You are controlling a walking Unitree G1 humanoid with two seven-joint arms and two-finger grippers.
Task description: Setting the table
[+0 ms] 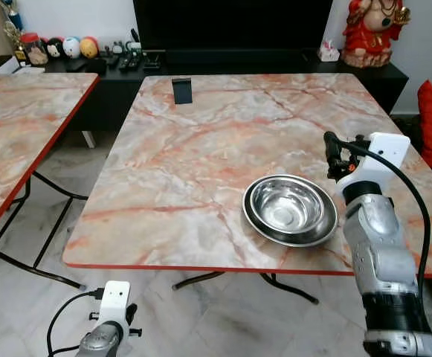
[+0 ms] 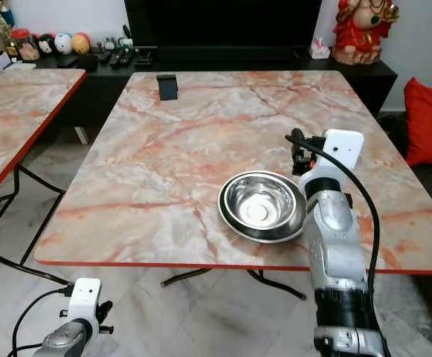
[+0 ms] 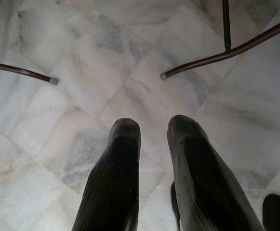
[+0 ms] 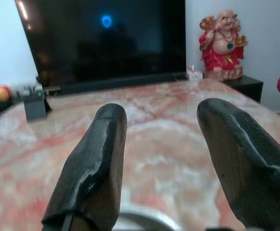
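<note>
Starting at our left, the left gripper (image 3: 152, 132) hangs low beside the table's near edge, pointed down at the pale marble floor tiles (image 3: 82, 96) and the dark table legs (image 3: 226, 48); its two black fingers sit slightly parted with nothing between them. That arm is idle and well away from the work.

Moving right across the marbled table (image 1: 201, 149), we reach the stainless steel bowl (image 1: 290, 210), which looks like one bowl nested in another, standing upright near the front edge. Being round, it has no long axis to line up with, so any part of the rim would serve for a grip.

Just beside the bowl on its right is our right gripper (image 4: 176, 159), clearly the nearer one. Its fingers are spread wide and hold nothing. From the wrist camera the bowl's rim (image 4: 144, 219) lies below and just short of the fingertips, which point across the table toward the television (image 4: 106, 38). The forearm rises steeply from below the table edge, wrist level above the top.

We judge the bowl is either just placed or about to be taken.
</note>
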